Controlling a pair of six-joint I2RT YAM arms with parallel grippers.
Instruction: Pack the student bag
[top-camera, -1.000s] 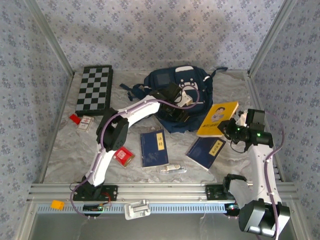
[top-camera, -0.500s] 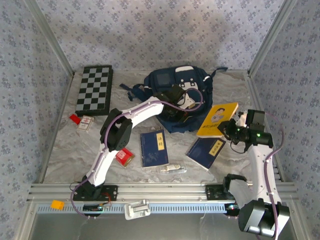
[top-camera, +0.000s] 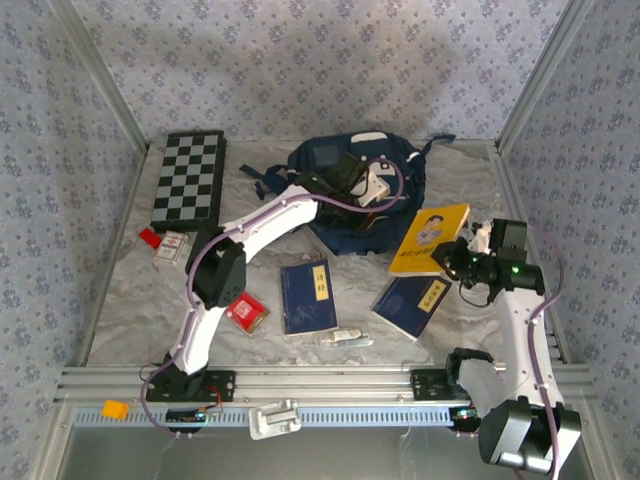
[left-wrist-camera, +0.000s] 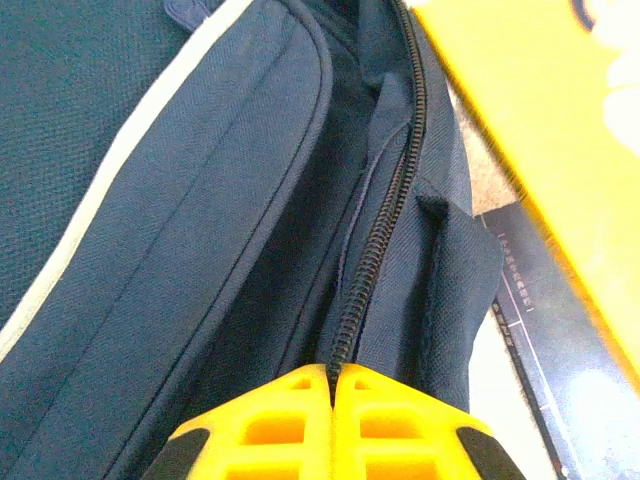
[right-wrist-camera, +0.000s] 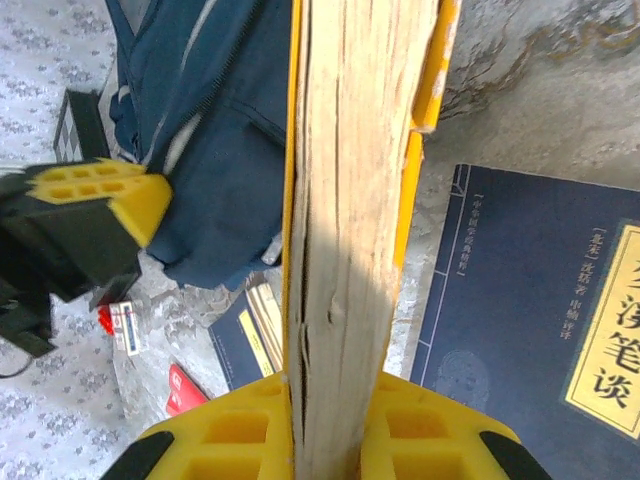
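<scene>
The student bag (top-camera: 340, 165) is navy with white trim and lies at the back middle of the table. My left gripper (top-camera: 368, 203) is over its front edge, shut on the fabric beside the zipper (left-wrist-camera: 375, 250); in the left wrist view the yellow fingertips (left-wrist-camera: 300, 400) pinch the bag (left-wrist-camera: 180, 200) with the opening gaping above them. My right gripper (top-camera: 452, 262) is shut on a yellow book (top-camera: 430, 238), held tilted up off the table to the right of the bag. In the right wrist view its page edge (right-wrist-camera: 350, 150) stands between my fingers (right-wrist-camera: 440, 430).
A chessboard (top-camera: 188, 178) lies at the back left. Two dark blue books (top-camera: 308, 294) (top-camera: 412, 304) lie in front of the bag. A red packet (top-camera: 246, 313), a card box (top-camera: 172, 246) and a small wrapped item (top-camera: 345, 338) lie nearer. Metal rail along the front.
My left gripper closed on the bag's zipper edge and pulled it up. The right gripper kept hold of the yellow book.
</scene>
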